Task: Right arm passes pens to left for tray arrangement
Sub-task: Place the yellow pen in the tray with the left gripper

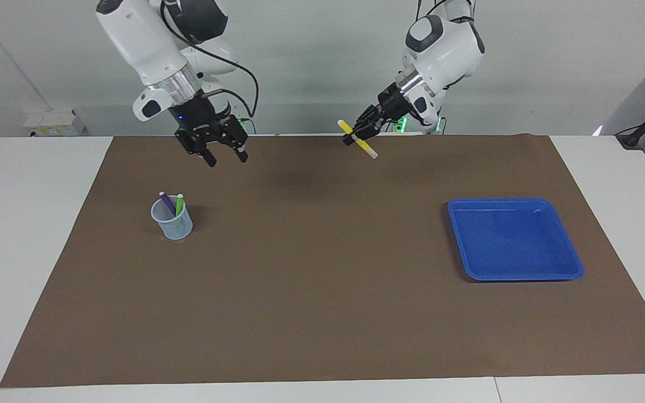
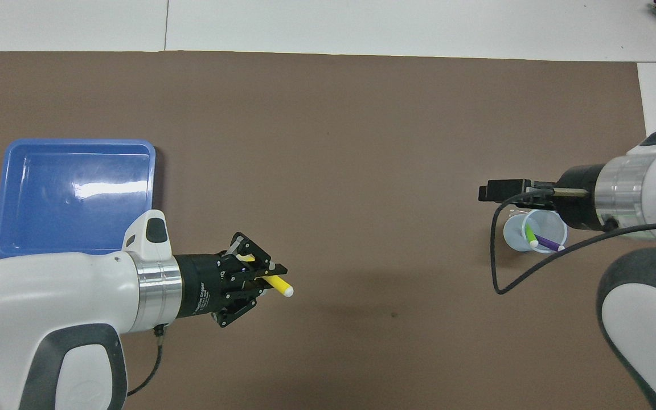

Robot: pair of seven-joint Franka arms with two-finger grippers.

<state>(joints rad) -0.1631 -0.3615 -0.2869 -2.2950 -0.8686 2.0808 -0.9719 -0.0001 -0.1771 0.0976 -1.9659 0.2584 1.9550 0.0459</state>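
**A:** On the brown mat (image 1: 322, 291) — how many pens do you count?

**B:** Three in all. Two stand tilted in the small pale mesh cup (image 1: 172, 219) toward the right arm's end of the table: one purple pen (image 1: 167, 203) and one green pen (image 1: 179, 204), whitish ends up. The third, the yellow pen (image 1: 358, 140), is up in the air.

**A:** Held by which gripper?

**B:** The left gripper (image 1: 359, 130). Its fingers are clenched on the yellow pen about mid-length, so both ends stick out — one whitish tip points down toward the mat. It hangs over the mat's edge closest to the robots, between the middle of the table and the tray's end.

**A:** And the other one?

**B:** The right gripper (image 1: 225, 158) has its two fingers spread apart and grasps nothing. It hovers over the mat close to the cup; in the overhead view it partly overlaps the cup's rim.

**A:** Trays?

**B:** One blue tray (image 1: 568, 263), flat on the mat toward the left arm's end, well apart from the cup. No pen lies in it.

**A:** Arms?

**B:** Two, both raised above the table.
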